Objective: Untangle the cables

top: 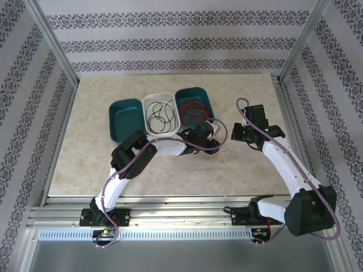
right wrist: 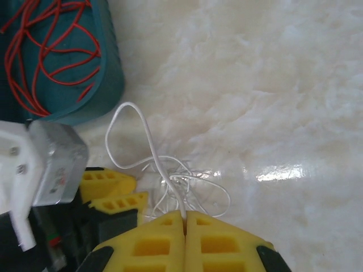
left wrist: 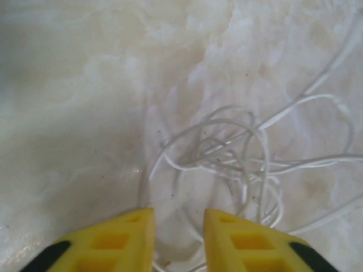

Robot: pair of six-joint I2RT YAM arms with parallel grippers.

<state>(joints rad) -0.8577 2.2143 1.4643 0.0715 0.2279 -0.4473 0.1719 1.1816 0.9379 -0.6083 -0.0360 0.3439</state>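
Observation:
A tangle of thin white cable (left wrist: 238, 153) lies on the marble table, right of centre (top: 226, 148). My left gripper (left wrist: 179, 212) is low over its near edge, yellow fingers a narrow gap apart with loose white strands lying on the table between them. My right gripper (right wrist: 185, 215) is shut on one white strand (right wrist: 148, 141), which rises from the knot into a loop. The left gripper's fingers (right wrist: 116, 192) sit just left of that knot. Black cables (top: 161, 116) lie in a white bin. Red cables (right wrist: 45, 51) lie in a teal bin.
Three bins stand in a row at the back: a teal bin (top: 125, 120) with nothing visible inside, the white bin (top: 148, 101) and the teal bin (top: 205, 97) with the red cables. Both arms meet close together at the tangle. Metal frame rails edge the table.

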